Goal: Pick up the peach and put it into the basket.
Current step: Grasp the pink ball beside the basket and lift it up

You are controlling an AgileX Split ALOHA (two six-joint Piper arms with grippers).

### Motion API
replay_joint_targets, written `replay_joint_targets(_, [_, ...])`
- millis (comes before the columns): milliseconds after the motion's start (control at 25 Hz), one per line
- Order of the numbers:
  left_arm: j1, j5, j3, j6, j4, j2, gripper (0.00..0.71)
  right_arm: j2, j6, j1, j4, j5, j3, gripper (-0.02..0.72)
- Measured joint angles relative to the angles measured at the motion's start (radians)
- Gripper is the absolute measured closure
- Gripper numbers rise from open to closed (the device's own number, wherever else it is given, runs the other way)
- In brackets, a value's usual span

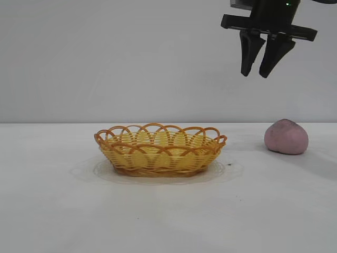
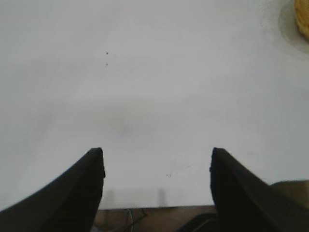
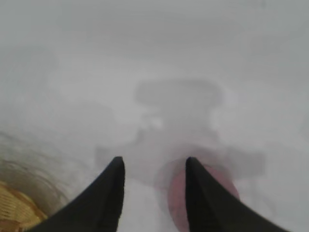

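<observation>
The peach (image 1: 286,137), a pinkish-mauve lump, lies on the white table at the right. The yellow woven basket (image 1: 160,149) with an orange-brown looped rim stands at the table's middle and holds nothing. My right gripper (image 1: 258,74) hangs high above the table, open and empty, a little left of the peach. In the right wrist view the peach (image 3: 178,198) shows far below, partly behind one finger (image 3: 203,198) of the right gripper (image 3: 153,162), and the basket's edge (image 3: 14,208) is at the corner. My left gripper (image 2: 157,153) is open and empty over bare table.
The white tabletop (image 1: 52,211) runs wide around the basket. In the left wrist view the table's near edge (image 2: 154,207) lies under the fingers and a sliver of the basket (image 2: 303,19) shows at the far corner.
</observation>
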Motion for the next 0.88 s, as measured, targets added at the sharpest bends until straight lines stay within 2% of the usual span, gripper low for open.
replay_joint_targets(120, [0.0,0.002,0.0,0.0,0.001,-0.087,0.296,0.0,0.0,0.0,-0.012,0.046,0.0,0.44])
replay_joint_targets(240, [0.0,0.004,0.0,0.0,0.003,-0.101,0.296,0.012,0.007,0.0,-0.047,0.078,-0.002,0.44])
replay_joint_targets(520, [0.0,0.004,0.0,0.0,0.011,-0.101,0.296,0.122,0.059,0.0,-0.177,0.125,-0.002,0.44])
replay_joint_targets(560, [0.0,0.004,0.0,0.0,0.011,-0.101,0.34,0.147,0.056,0.0,-0.19,0.114,-0.002,0.44])
replay_joint_targets(640, [0.0,0.004,0.0,0.0,0.011,-0.102,0.35,0.187,0.048,0.0,-0.204,0.072,-0.002,0.6])
replay_joint_targets(680, [0.0,0.004,0.0,0.0,0.011,-0.102,0.401,0.196,0.048,0.0,-0.206,0.046,-0.002,0.635])
replay_joint_targets(720, [0.0,0.004,0.0,0.0,0.011,-0.102,0.42,0.193,0.045,0.002,-0.206,0.026,-0.002,0.661])
replay_joint_targets(760, [0.0,0.004,0.0,0.0,0.011,-0.102,0.41,0.179,0.04,0.008,-0.206,0.017,-0.002,0.703])
replay_joint_targets(800, [0.0,0.004,0.0,0.0,0.011,-0.102,0.48,0.156,0.02,0.017,-0.199,0.017,-0.002,0.703])
replay_joint_targets(880, [0.0,0.004,0.0,0.0,0.011,-0.102,0.548,0.089,-0.027,0.056,-0.153,0.031,-0.002,0.703])
